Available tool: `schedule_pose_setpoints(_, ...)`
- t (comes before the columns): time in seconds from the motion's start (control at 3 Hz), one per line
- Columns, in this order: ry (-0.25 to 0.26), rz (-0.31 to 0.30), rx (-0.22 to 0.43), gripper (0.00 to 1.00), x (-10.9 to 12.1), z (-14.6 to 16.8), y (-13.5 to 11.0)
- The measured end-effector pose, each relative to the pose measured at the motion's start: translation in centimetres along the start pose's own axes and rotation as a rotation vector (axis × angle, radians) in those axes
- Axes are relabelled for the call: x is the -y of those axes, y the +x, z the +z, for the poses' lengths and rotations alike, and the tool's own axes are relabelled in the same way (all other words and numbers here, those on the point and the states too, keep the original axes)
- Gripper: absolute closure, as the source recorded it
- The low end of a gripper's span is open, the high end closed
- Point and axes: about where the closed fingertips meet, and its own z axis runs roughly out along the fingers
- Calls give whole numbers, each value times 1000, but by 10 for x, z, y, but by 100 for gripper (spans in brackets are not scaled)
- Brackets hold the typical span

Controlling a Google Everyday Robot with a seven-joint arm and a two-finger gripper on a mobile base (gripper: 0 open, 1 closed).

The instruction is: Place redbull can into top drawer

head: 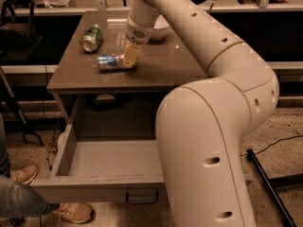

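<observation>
At upper centre, the redbull can (108,61) is being touched by the tool (131,57) on the glossy brown desk (165,66); whether it is clenched cannot be told.

I get a single view, set high beside the arm (208,141), whose bulk fills my near right. It faces forward and down: top drawer (90,189) close below, surface (165,65) farther off, the hand (129,59) low over it at the redbull can (110,61).

Looks like a robotics lab. Behind the gripper (129,59), down at the table (175,65), run long workbenches (222,6). Far below it, cables (279,142) trail across speckled floor (284,122)
</observation>
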Motion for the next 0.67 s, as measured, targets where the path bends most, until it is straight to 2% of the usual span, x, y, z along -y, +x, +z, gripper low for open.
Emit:
schedule_pose_setpoints(0.33,20,29,48,100,-9,-24,8)
schedule_pose_setpoints(0.67,50,70,91,100,-34,-58,25)
